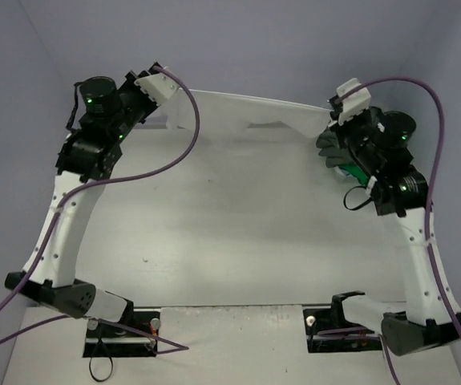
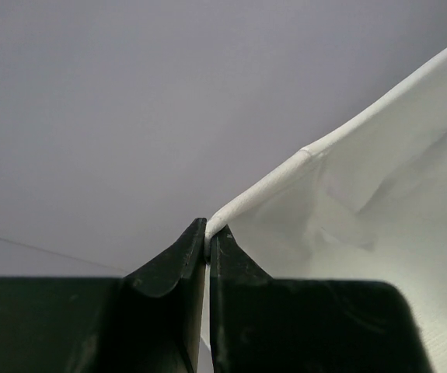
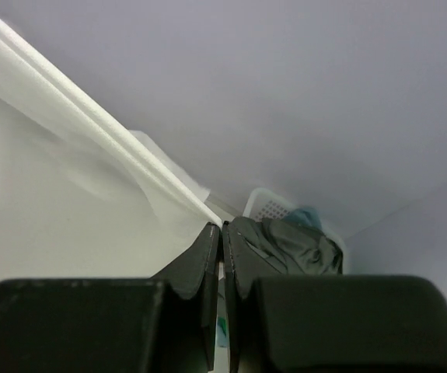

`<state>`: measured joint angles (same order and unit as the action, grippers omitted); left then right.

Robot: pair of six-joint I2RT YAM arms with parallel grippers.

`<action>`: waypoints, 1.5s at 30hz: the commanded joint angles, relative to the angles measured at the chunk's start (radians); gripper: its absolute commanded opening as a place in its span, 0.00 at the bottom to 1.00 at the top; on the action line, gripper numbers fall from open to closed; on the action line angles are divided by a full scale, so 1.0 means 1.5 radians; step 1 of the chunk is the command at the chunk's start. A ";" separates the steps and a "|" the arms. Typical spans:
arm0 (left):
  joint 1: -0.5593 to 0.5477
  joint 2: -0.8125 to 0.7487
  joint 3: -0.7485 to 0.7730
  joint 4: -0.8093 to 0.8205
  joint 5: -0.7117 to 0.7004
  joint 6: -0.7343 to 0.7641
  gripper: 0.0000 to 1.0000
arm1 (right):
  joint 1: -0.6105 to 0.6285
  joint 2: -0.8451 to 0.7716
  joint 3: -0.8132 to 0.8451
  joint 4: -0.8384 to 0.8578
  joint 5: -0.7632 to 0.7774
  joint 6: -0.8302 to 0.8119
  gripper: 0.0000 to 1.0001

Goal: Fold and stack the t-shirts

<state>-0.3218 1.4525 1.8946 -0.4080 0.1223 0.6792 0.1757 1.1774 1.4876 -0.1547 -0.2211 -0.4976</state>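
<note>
Two arms reach to the far edge of the table (image 1: 238,241) in the top view, with the white t-shirt (image 1: 238,116) stretched between them along that edge and raised at both ends; its lower edge is hard to make out against the white table; left gripper (image 1: 156,83) pinches its left end, right gripper (image 1: 350,100) its right end; dark grey t-shirt (image 1: 330,147) and green t-shirt (image 1: 357,172) sit bunched under the right arm at the far right. Left wrist view: left gripper (image 2: 207,237) jaws clamped tight on a hem corner of the white t-shirt (image 2: 386,194), cloth running up and right from the tips. Right wrist view: right gripper (image 3: 221,228) jaws pressed together on the other corner, white t-shirt (image 3: 68,109) stretching away up-left in taut folds; white lattice basket (image 3: 272,206) just behind the tips, dark grey t-shirt (image 3: 297,245) heaped in it, a bit of teal t-shirt (image 3: 307,214) showing behind
</note>
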 commanded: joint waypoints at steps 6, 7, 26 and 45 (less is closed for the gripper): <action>-0.011 -0.198 0.043 -0.102 -0.014 -0.055 0.00 | -0.011 -0.180 0.020 -0.116 -0.070 -0.012 0.00; -0.013 -0.217 0.053 -0.134 -0.009 -0.064 0.00 | -0.011 -0.191 0.022 -0.136 -0.083 -0.013 0.00; -0.005 -0.417 -0.059 -0.263 0.268 -0.125 0.09 | -0.014 -0.342 -0.097 -0.203 -0.277 0.021 0.00; -0.145 -0.221 -0.435 0.017 0.436 -0.344 0.09 | -0.016 -0.294 -0.140 -0.202 -0.223 -0.002 0.00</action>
<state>-0.4828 1.0973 1.2346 -0.5583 0.7086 0.2470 0.1627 0.6937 1.2453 -0.5369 -0.5884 -0.4896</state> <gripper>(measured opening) 0.088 0.006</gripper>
